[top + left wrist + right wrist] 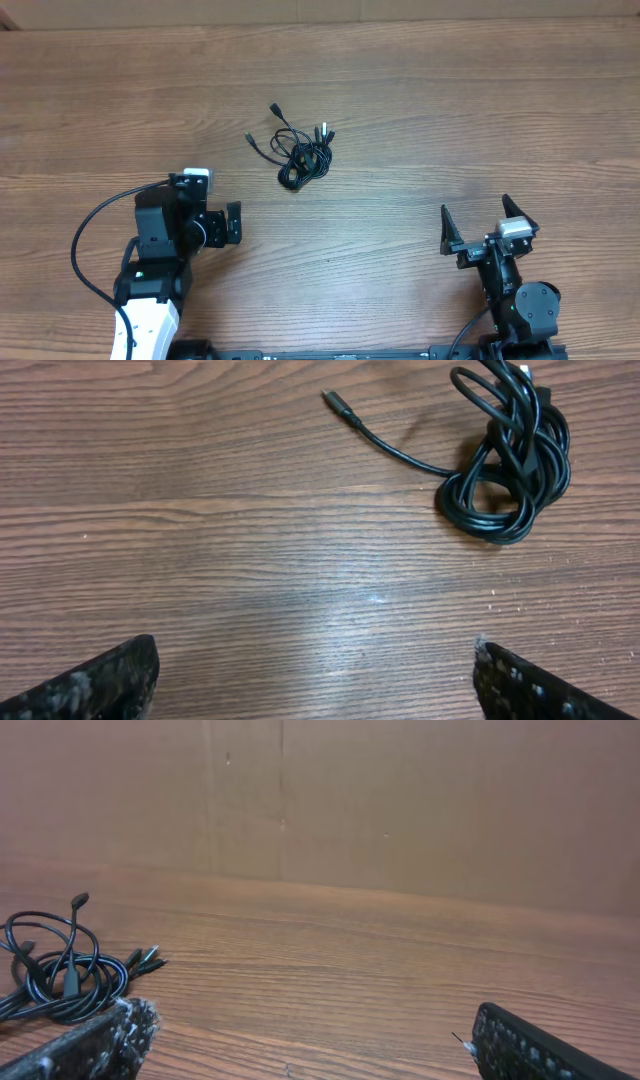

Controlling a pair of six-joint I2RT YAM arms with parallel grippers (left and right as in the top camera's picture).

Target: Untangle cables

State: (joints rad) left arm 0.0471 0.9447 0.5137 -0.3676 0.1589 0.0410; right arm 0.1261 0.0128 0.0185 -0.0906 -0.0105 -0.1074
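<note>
Cables (303, 163): thin black cords bunched in one small knot on the wooden counter (470, 100), with a few plug ends (330, 398) trailing loose. The knot lies ahead and to the right of the left tool (315, 665), and ahead and well to the left of the right tool (478, 218). Both tools have their jaws spread wide and grasp nothing, each well apart from the knot.

We count one knotted bunch of cables (303, 160) on one counter (470, 110), plus two grippers: left gripper (315, 644), right gripper (315, 1008).
</note>
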